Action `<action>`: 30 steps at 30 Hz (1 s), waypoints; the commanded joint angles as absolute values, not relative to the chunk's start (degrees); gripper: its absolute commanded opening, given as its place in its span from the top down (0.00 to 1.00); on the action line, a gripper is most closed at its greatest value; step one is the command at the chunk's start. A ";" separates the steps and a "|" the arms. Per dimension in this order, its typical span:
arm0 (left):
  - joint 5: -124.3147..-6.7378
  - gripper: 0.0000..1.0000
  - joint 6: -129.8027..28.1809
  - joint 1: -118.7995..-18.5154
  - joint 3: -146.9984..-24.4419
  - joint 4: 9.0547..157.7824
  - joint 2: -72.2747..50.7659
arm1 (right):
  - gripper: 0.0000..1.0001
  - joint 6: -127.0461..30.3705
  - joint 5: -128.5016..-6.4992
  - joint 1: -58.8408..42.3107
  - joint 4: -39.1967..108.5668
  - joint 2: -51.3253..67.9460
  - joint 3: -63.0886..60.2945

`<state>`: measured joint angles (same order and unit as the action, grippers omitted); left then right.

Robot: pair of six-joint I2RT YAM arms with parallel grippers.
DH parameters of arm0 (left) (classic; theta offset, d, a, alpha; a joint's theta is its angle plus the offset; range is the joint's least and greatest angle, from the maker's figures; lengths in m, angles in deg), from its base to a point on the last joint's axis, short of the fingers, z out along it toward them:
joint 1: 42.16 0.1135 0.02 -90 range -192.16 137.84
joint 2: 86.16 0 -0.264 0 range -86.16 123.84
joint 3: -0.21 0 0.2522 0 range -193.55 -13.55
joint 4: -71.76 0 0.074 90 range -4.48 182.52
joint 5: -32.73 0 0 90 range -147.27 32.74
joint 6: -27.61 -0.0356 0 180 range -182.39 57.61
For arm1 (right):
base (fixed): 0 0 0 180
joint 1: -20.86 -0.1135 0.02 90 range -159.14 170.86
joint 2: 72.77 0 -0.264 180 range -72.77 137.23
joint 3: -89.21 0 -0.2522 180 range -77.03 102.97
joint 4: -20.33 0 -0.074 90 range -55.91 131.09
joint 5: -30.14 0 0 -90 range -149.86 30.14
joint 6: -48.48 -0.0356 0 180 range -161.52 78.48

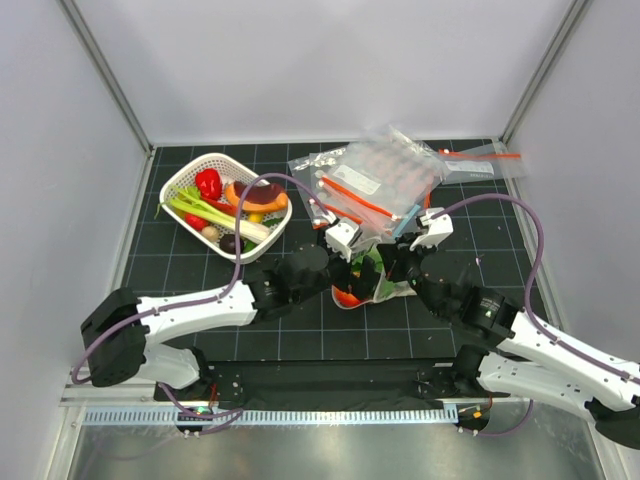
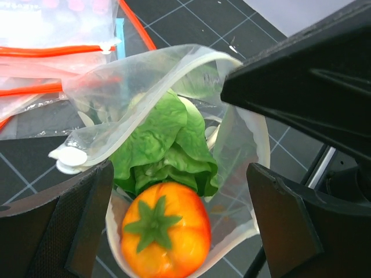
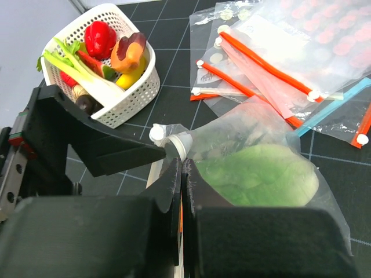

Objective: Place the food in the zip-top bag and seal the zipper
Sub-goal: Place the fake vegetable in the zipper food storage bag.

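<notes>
- While pressed flat together on the rim of the zip-top bag (image 3: 261, 121), holding its mouth up: right gripper (image 3: 181, 174), jaws clamped on the plastic.
- Spread wide apart on either side of that mouth, gripping nothing: left gripper (image 2: 179, 197).
- Inside the bag: green lettuce head (image 2: 165, 139), with the orange-red piece (image 2: 165, 234) touching it at the opening.
- Gaping, unsealed: pale zipper (image 2: 133, 110).
- Underneath all: black gridded mat (image 1: 300, 345), bag near its middle, just beyond both arms.
- Further back, right beside the bag: heap of dotted clear bags (image 1: 380, 180) with red-orange strips.
- Back left on the mat, well apart from the bag: white basket (image 1: 180, 180) of other toy produce.
- Around the mat: plain white walls (image 1: 300, 60) and metal corner posts (image 1: 112, 80); silver rail (image 1: 300, 415) along the near edge.
</notes>
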<state>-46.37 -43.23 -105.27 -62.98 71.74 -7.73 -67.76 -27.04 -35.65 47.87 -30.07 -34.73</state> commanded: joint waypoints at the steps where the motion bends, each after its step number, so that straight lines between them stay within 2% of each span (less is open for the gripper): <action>1: -44.26 0.01 -42.88 -105.62 -65.40 76.82 -9.87 | 0.99 -68.86 -24.35 -35.92 44.55 -31.37 -33.44; 8: -40.22 0.04 -40.68 -105.79 -67.25 86.74 -14.35 | 0.99 -68.77 -24.09 -35.91 44.90 -31.11 -33.17; 14: -32.85 0.19 -41.91 -105.79 -65.76 90.27 -18.05 | 0.99 -68.77 -24.00 -35.91 44.81 -30.93 -33.35; 17: -30.64 0.22 -43.75 -105.70 -66.46 90.18 -14.90 | 0.99 -68.77 -24.26 -35.92 44.64 -30.76 -33.35; 23: -33.88 0.34 -42.35 -105.61 -71.38 90.88 -5.23 | 0.99 -68.68 -24.61 -35.92 44.64 -30.85 -33.26; 26: -31.61 0.53 -42.88 -105.44 -73.22 91.67 -1.98 | 0.99 -68.68 -25.05 -35.83 44.46 -30.76 -33.26; 27: -31.43 0.70 -43.05 -105.00 -74.45 92.28 -1.35 | 0.99 -68.68 -25.05 -35.91 44.46 -30.58 -33.26; 29: -30.29 0.92 -42.97 -104.65 -75.33 94.83 -0.99 | 0.99 -68.59 -25.32 -35.83 44.55 -30.50 -33.17; 30: -29.93 1.00 -43.05 -104.65 -75.51 95.36 -2.30 | 0.99 -68.33 -25.58 -35.91 44.46 -30.23 -33.09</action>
<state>-32.67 -42.97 -105.16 -72.16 93.53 -0.27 -67.83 -26.15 -35.65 47.87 -30.27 -34.73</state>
